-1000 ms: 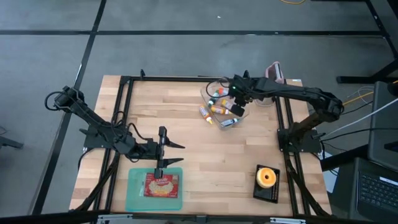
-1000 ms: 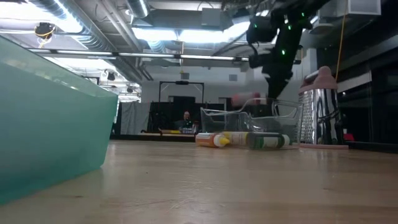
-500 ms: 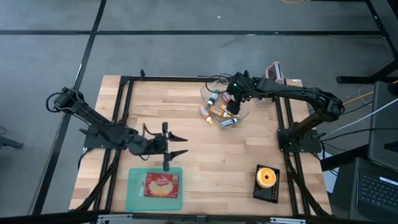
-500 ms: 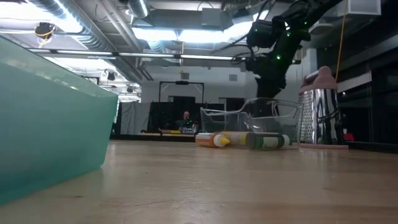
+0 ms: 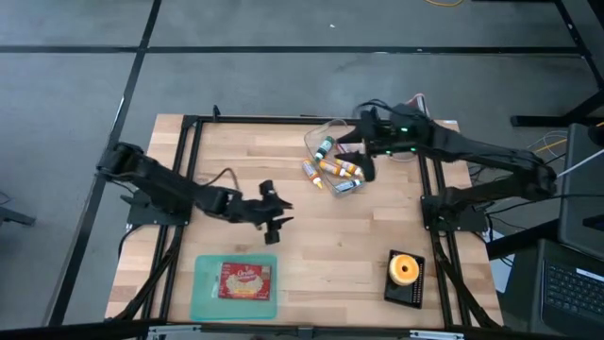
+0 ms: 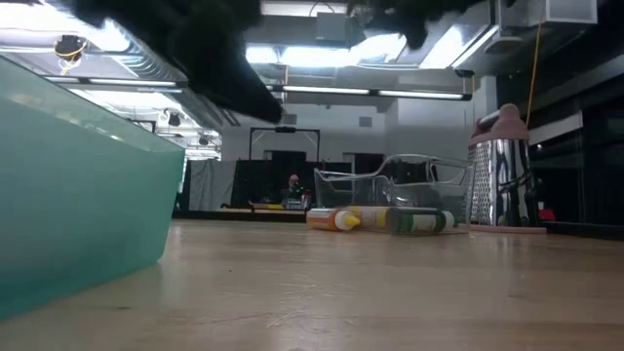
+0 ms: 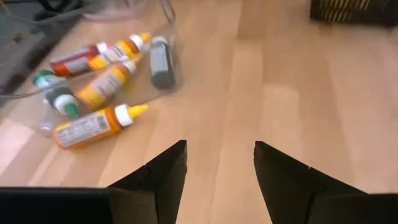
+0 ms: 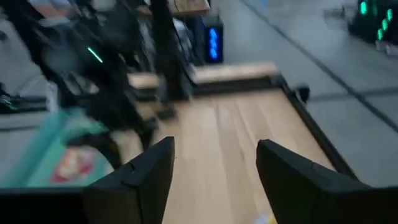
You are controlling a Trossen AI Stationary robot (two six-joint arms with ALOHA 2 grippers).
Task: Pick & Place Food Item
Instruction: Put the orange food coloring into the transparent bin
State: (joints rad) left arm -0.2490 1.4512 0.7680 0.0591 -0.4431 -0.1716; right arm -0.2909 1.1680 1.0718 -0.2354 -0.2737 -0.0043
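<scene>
Left end effector [image 5: 280,213] beside teal tray [image 5: 203,293]

On the desk [image 5: 311,246] a tray [image 5: 201,300] at the near left holds a food packet [image 5: 244,281], small bottles [image 5: 332,170] (some inside a clear bowl [image 5: 316,140]) lie at the far middle, a grater [image 6: 501,180] stands right of them, and a box [image 5: 405,279] sits near right.

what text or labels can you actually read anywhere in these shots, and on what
None can be read.
Red packet in the teal tray: white script logo, too small to make out.
Small bottles by the clear container: printed labels, too blurred.
Black device with the orange disc: no legible marking.
</scene>
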